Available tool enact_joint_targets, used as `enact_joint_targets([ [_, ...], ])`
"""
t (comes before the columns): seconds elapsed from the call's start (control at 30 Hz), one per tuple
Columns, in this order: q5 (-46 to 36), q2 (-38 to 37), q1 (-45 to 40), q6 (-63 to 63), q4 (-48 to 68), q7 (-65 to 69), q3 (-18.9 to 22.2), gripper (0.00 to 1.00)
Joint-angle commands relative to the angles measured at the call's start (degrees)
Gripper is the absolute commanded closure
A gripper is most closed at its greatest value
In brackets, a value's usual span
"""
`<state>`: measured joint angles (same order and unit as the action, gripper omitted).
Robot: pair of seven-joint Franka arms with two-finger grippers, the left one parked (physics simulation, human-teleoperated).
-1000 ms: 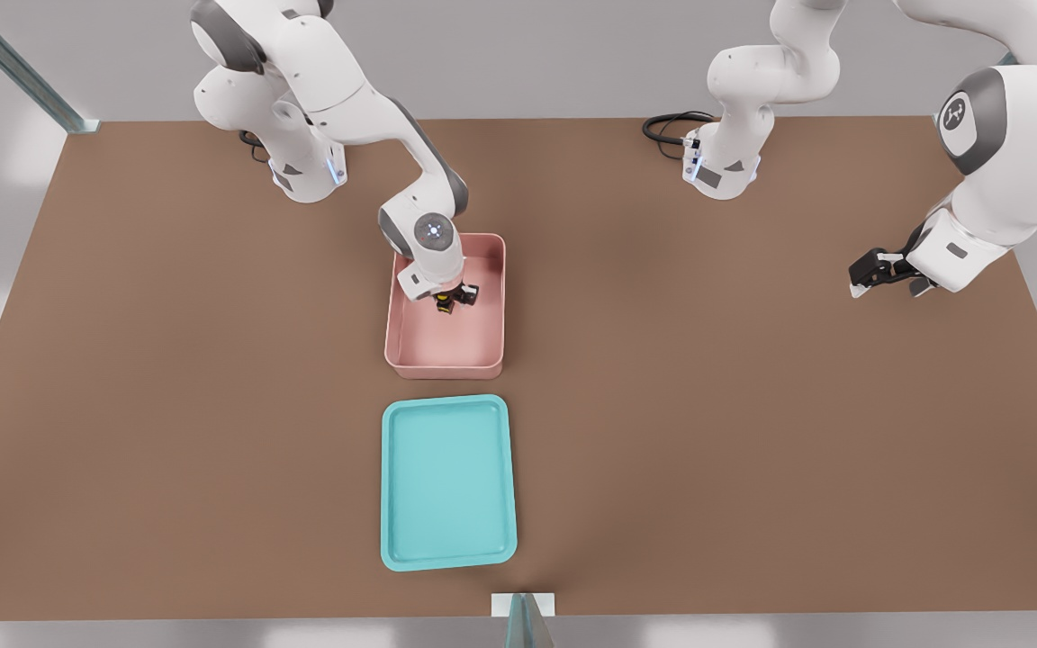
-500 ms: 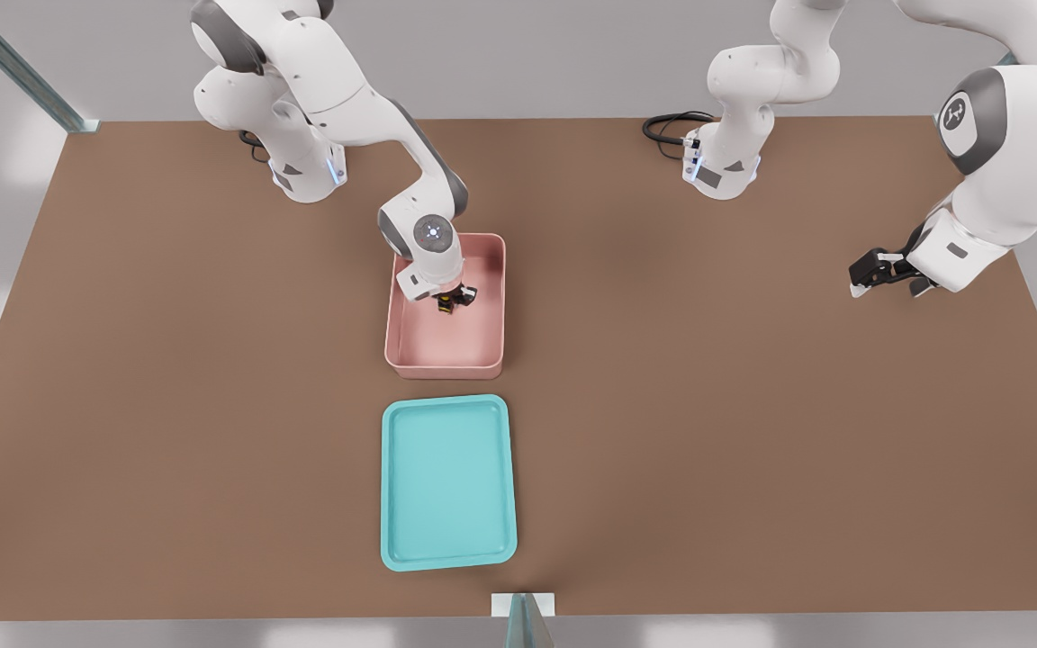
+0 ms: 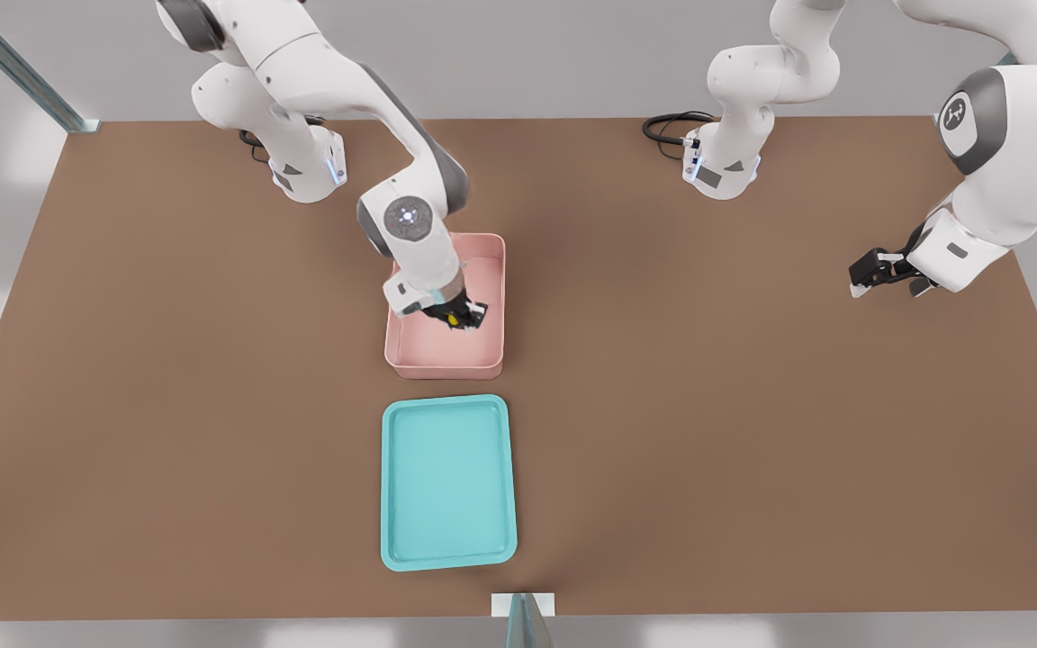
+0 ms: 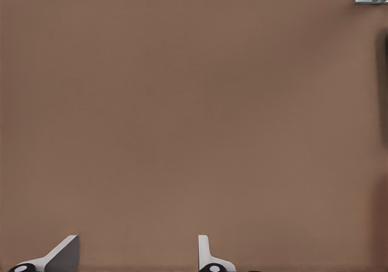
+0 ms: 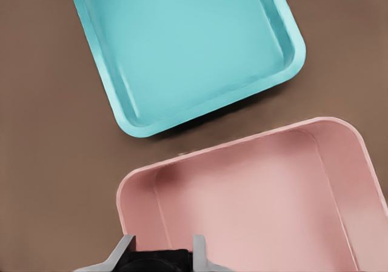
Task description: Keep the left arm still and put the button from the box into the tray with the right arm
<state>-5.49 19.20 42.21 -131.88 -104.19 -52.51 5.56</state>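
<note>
The pink box (image 3: 410,362) stands mid-table, with the turquoise tray (image 3: 448,481) just in front of it, nearer the camera. My right arm's gripper (image 3: 459,317) hangs tilted over the box's inside, shut on the button (image 3: 454,318), whose yellow top shows between the black fingers. In the right wrist view the gripper (image 5: 160,257) holds the button's black body (image 5: 159,261) above the box (image 5: 260,181). The tray (image 5: 188,48) lies beyond the box's wall.
The brown table (image 3: 752,405) stretches wide on both sides of the box and tray. Both arm bases stand at the far edge, with a black cable (image 3: 667,126) by one. A metal post (image 3: 523,616) stands at the near edge.
The right arm has risen and tipped, lifting the gripper with the button off the box floor and a little toward the tray. Box and tray have not moved.
</note>
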Motion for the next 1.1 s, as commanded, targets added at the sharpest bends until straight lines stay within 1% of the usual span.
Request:
enact_joint_targets([
  [0.0,0.0,6.7,-4.0,13.8,10.5,17.9,0.1,0.54],
  [0.03,0.1,12.2,-6.3,13.8,17.0,20.1,0.1,0.54],
  [0.13,0.3,23.2,-7.0,13.1,30.7,20.6,0.2,0.53],
  [0.17,0.3,26.8,-7.0,11.9,35.3,20.9,1.4,0.53],
  [0.2,0.3,29.0,-7.0,8.8,36.5,22.7,2.3,0.53],
  [0.27,0.3,30.9,-7.0,4.2,36.5,26.0,4.2,0.53],
  [0.33,0.2,31.8,-7.9,-0.1,36.7,29.4,4.6,0.52],
  [0.37,0.3,31.9,-7.9,-0.1,36.7,29.3,4.6,0.0],
  [0.47,0.0,31.8,-7.9,0.1,36.7,29.1,4.5,0.0],
  [0.5,-0.3,30.7,-7.9,1.4,36.7,29.1,4.5,0.0],
  [0.53,-0.3,28.4,-7.9,8.6,36.7,29.1,4.2,0.0],
  [0.57,-0.5,23.7,-7.8,23.2,36.7,29.0,2.3,0.0],
  [0.6,-3.7,18.3,-7.9,36.6,36.7,29.4,1.5,0.0],
  [0.63,-4.1,12.7,-7.9,49.3,36.8,34.4,2.0,0.0],
  [0.67,-1.1,7.2,-12.2,50.9,35.0,45.3,1.6,0.0],
  [0.7,3.3,-1.6,-17.4,46.6,26.1,52.9,-0.2,0.0],
  [0.73,8.3,-7.4,-23.0,45.2,19.7,53.0,-3.0,0.0],
  [0.77,8.5,-8.9,-24.8,45.8,19.1,53.0,-2.7,0.0],
  [0.8,8.7,-9.2,-25.0,46.9,19.4,53.1,-1.2,0.0],
  [0.83,11.5,-9.1,-24.8,45.8,19.4,57.2,-0.3,0.0],
  [0.87,11.4,-8.3,-25.2,45.7,19.5,55.8,-0.3,0.0],
  [0.9,11.2,-7.0,-25.8,46.2,22.3,55.9,-0.4,0.0],
  [0.93,11.3,-7.1,-26.8,46.7,22.4,56.5,-0.3,0.0],
  [0.97,11.4,-7.1,-28.8,48.5,25.7,56.9,-0.4,0.0],
  [1.07,11.3,-7.1,-29.8,48.4,26.1,57.1,-0.3,0.0],
])
